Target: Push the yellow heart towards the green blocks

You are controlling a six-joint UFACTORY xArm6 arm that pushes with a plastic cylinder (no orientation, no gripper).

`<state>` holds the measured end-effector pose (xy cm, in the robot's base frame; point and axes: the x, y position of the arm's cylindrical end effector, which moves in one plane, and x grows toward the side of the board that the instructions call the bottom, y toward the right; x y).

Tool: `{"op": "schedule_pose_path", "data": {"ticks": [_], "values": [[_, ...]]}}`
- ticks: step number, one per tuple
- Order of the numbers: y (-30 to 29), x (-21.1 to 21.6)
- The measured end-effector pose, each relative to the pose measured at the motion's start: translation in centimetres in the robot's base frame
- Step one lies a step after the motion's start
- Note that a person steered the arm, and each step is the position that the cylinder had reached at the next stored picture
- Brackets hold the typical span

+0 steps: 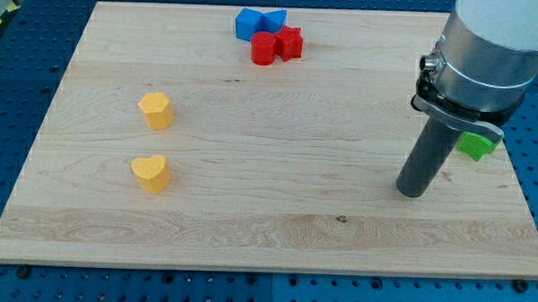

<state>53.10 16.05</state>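
My tip [412,191] rests on the bench [275,223] at the right, just beside a green block [475,145] partly hidden behind the rod; there is no gripper here to open or close. The yellow heart [150,173] lies far left, near a yellow block [156,110]. Blue blocks [257,22] and red blocks [277,46] cluster at the far edge.

Bright, even light — sharp, faint shadows.

Layout relative to the board [277,169]: heart [150,173] at left, another block [156,109] just above it; four blocks [269,36] clustered at top edge; tip [412,192] at right, a block [475,144] beside the rod.
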Motion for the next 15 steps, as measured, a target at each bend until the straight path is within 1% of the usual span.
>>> {"op": "schedule_pose_path", "data": {"ticks": [1, 2, 3, 4, 6, 7, 9, 12, 13, 14, 15], "values": [[-0.2, 0.3], [-3.4, 2.7], [-7.5, 5.1], [-13.2, 6.9], [-25.5, 6.9], [-28.0, 5.8], [-28.7, 5.3], [-33.4, 4.8], [-35.5, 3.1], [-35.3, 1.5], [-33.8, -0.2]]}}
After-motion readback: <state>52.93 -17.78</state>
